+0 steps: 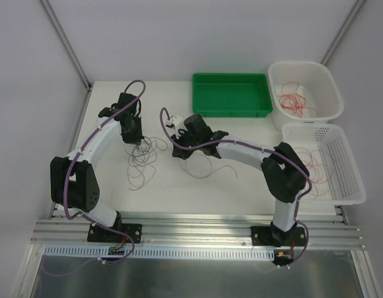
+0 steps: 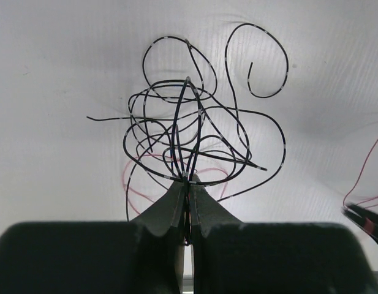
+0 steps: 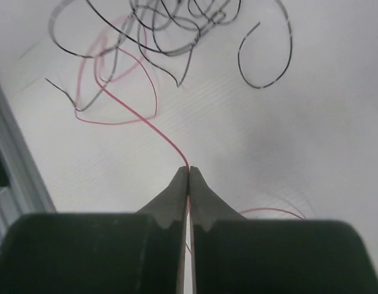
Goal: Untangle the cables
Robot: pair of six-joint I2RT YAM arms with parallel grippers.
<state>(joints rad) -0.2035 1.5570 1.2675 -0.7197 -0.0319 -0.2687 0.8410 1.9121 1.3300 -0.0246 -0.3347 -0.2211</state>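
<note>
Left pincer (image 2: 189, 182): clenched on a bunch of black cables (image 2: 176, 122).
Right pincer (image 3: 189, 170): clenched on one red cable (image 3: 139, 119).
Location: tangle on the tabletop (image 1: 241, 189), between the arms.
Step advice: judged best to hold the black bunch fixed, draw the red strand out slowly, and ease off if loops tighten.
View difference: top view alone shows the white baskets (image 1: 351, 177); wrist views alone show each grip.
</note>
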